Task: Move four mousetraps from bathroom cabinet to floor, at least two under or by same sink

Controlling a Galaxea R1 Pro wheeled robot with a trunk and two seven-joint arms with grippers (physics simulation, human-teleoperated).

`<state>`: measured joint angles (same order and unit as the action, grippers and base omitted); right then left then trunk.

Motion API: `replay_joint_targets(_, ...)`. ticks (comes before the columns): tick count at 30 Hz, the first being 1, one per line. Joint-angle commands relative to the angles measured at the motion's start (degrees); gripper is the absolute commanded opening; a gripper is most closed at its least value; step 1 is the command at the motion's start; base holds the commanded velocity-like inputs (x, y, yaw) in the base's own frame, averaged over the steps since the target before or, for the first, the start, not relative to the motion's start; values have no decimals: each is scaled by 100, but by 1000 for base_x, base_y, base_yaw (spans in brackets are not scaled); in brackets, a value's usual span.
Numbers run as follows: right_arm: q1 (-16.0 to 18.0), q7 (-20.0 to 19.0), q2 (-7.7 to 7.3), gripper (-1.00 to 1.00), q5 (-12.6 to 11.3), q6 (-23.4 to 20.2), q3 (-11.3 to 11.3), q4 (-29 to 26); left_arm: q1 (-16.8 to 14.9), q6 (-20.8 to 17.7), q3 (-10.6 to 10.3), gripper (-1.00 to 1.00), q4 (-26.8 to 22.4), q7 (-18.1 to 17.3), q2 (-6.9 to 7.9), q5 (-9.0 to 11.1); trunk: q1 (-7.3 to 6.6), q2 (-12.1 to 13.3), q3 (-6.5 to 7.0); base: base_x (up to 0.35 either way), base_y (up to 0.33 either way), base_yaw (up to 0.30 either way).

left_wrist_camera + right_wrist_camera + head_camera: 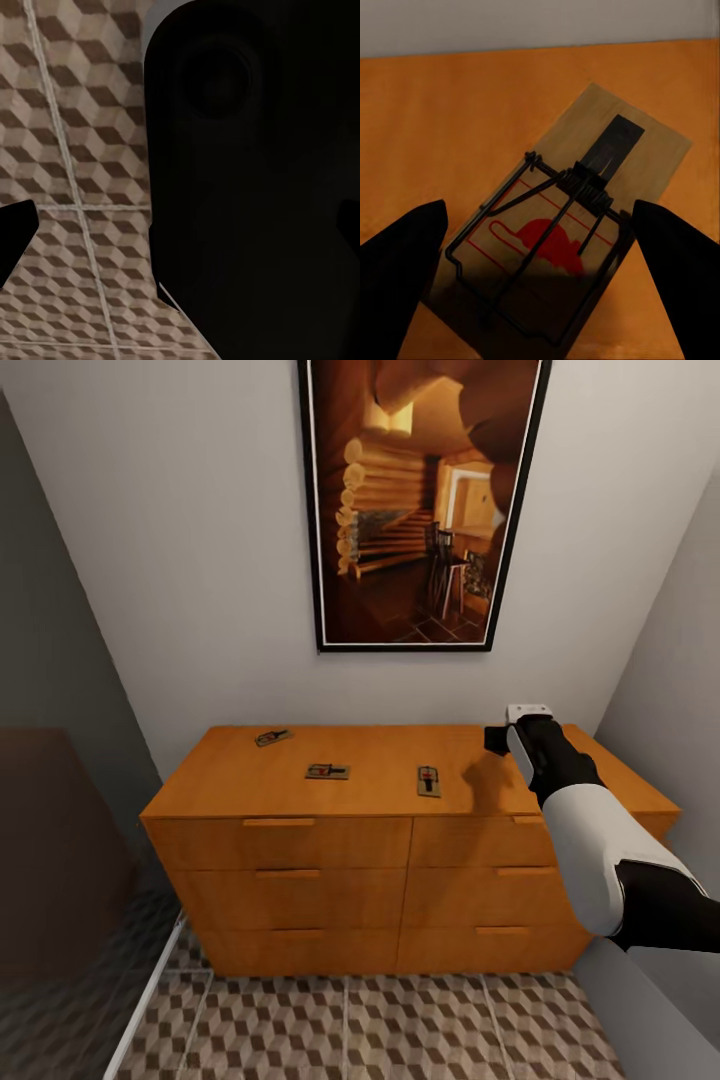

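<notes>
Three mousetraps [328,771] lie on the cabinet [300,860] top — a fourth mousetrap [562,232] is held between the right gripper's [540,247] fingers — left gripper's state unreadable.

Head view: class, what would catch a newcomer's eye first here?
The framed log-cabin picture hanging on the wall above the orange-brown cabinet. Next, three mousetraps lying apart on the cabinet top, and the right gripper holding a fourth mousetrap.
</notes>
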<state>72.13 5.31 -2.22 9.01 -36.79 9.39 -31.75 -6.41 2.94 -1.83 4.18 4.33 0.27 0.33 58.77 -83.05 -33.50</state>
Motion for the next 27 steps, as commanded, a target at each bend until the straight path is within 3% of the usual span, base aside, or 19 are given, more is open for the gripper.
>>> replay_joint_targets(1, 3, -22, 3, -100, 57, -30, 17, -7, -9, 31, -19, 100, 22, 12, -1, 2, -4, -3, -5, -333, 0, 0)
replay_joint_targets(6, 3, -22, 10, -100, 62, -30, -13, 0, -9, 31, -19, 100, 22, 12, -1, 2, -4, -3, -5, -333, 0, 0)
replay_joint_targets(14, 3, -22, 11, -100, 62, -30, -247, 7, -9, 31, -19, 100, 22, 15, -1, 2, -4, -3, -5, -333, 0, 0)
replay_joint_targets(27, 3, -22, 3, -100, 61, -21, -271, 59, -9, 31, -19, 100, 16, 15, -1, 2, -4, -3, -5, -334, 0, 0)
